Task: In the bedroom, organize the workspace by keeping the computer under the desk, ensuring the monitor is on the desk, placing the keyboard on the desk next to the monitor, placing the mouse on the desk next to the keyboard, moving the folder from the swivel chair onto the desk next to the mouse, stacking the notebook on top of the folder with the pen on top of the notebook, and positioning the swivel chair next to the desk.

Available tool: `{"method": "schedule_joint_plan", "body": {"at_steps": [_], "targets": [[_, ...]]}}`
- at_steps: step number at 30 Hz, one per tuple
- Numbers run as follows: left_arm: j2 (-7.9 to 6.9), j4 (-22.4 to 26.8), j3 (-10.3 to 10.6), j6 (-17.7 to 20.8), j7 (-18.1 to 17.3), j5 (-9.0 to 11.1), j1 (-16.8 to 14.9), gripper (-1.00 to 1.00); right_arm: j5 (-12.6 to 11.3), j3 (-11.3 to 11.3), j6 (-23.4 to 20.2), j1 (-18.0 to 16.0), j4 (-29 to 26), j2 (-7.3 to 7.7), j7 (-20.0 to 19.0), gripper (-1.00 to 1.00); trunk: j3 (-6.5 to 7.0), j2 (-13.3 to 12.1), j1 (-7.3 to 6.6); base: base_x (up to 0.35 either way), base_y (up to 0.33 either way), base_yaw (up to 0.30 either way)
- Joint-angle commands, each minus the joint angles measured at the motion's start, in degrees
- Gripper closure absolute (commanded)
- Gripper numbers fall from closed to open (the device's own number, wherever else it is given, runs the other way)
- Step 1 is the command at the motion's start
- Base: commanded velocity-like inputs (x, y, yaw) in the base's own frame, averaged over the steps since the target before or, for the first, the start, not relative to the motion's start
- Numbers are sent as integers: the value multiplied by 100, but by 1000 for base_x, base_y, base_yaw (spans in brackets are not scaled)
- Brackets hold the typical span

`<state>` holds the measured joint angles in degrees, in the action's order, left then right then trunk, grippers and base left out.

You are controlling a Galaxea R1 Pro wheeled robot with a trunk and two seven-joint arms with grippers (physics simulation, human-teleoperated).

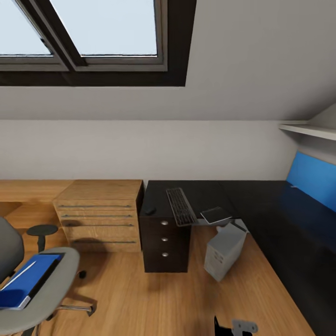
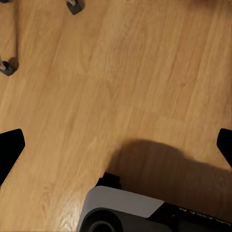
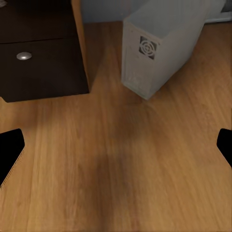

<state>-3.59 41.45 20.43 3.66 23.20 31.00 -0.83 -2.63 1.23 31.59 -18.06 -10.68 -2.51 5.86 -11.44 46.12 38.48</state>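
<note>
The glossy black surface (image 1: 261, 200) carries the keyboard (image 1: 181, 206), jutting past its front edge, the mouse (image 1: 150, 211) near the left corner, and the notebook (image 1: 216, 215) at the edge beside the keyboard. On the wood plank floor (image 1: 154, 298) stand the computer (image 1: 225, 251), tilted, the oak drawers (image 1: 100, 215) and the swivel chair (image 1: 46, 284), whose seat bears the folder (image 1: 25, 281).

A skylight (image 1: 93, 32) is set into the sloped ceiling above light oak drawers (image 1: 100, 214) with long bar handles; a white shelf (image 1: 308, 129) is mounted nearby.
</note>
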Motion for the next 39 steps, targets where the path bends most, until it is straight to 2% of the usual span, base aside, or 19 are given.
{"method": "schedule_joint_plan", "body": {"at_steps": [1, 5, 6, 8, 9, 10, 11, 12, 14, 16, 19, 20, 21, 23, 24, 27, 28, 34, 39], "targets": [[-10, 12, 40, 21, 53, 30, -5, -100, -27, 9, 23, -5, 4, -3, -6, -100, -8, 6, 4, 320, 134, -13], [-8, 12, 42, 21, 49, 31, -5, -100, -28, 8, 22, -5, -2, 6, -6, -100, -8, 6, 4, 320, 154, -2], [38, 809, 45, 80, 30, 22, 2, -100, -60, 22, -15, -4, -472, 8, 0, -100, -8, 6, 4, 300, 218, 0], [28, 1140, 38, 123, 36, 21, 0, -100, -78, 31, -46, -5, -724, 2, 4, -100, -8, 6, 4, 299, 220, 0], [-50, 2208, 4, 664, 54, 21, -3, -100, -121, 40, -468, -5, -1576, -121, 9, -100, -8, 6, 4, 297, 224, 0], [-73, 2629, -18, 1064, 60, 21, -3, -100, -163, 45, -803, -5, -1918, -211, 7, -100, -8, 6, 4, 297, 224, 0], [-83, 2821, -33, 1256, 62, 22, -4, -100, -200, 48, -972, -5, -2083, -247, 6, -100, -8, 6, 4, 296, 224, 0], [-92, 4003, -281, 2318, 71, 28, -2, -100, -1308, 52, -2497, -5, -3493, -370, -64, -100, -8, 6, 4, 296, 213, 0], [-93, 4229, -340, 2420, 71, 29, 0, -100, -1730, 45, -2879, -5, -3790, -373, -114, -100, -8, 6, 4, 296, 211, 0], [-103, 4633, -483, 2540, 70, 41, 0, -100, -2522, 47, -3622, -5, -4321, -366, -206, -100, -8, 6, 4, 296, 207, 0], [-93, 4920, -681, 2700, 64, 67, -1, -100, -3489, 86, -4436, -5, -4939, -311, -282, -100, -8, 6, 4, 296, 204, 0], [-88, 4940, -697, 2727, 64, 70, -2, -100, -3636, 90, -4513, -5, -5010, -289, -289, -100, -8, 6, 4, 298, 190, 0], [-78, 4990, -728, 2779, 58, 80, -1, -100, -4043, 89, -4663, -5, -5147, -195, -328, -100, -8, 6, 4, 307, 113, 0], [-33, 5057, -739, 2806, 56, 85, -1, -100, -4357, 83, -4740, -5, -5193, -96, -389, -100, -8, 6, 4, 312, 74, 0], [0, 5075, -742, 2811, 55, 86, 0, -100, -4438, 82, -4758, -5, -5198, -65, -406, -100, -8, 6, 4, 316, 46, 0], [256, 5118, -748, 2832, 53, 89, 2, -100, -4684, 86, -4818, -5, -5216, 122, -471, -100, -8, 6, 4, 311, 21, 0], [359, 5127, -741, 2837, 53, 90, 3, -100, -4749, 87, -4818, -5, -5204, 232, -498, -100, -8, 6, 4, 165, 8, 0], [462, 5137, -776, 2817, 68, 83, 4, -100, -4804, 135, -4828, -5, -5090, 441, -692, -100, -26, 46, 26, 62, 3, 0], [478, 5136, -743, 2806, 147, 67, 4, -100, -4823, 157, -4854, -5, -5081, 490, -757, -100, -116, 247, 136, 4, 0, 0]]}}
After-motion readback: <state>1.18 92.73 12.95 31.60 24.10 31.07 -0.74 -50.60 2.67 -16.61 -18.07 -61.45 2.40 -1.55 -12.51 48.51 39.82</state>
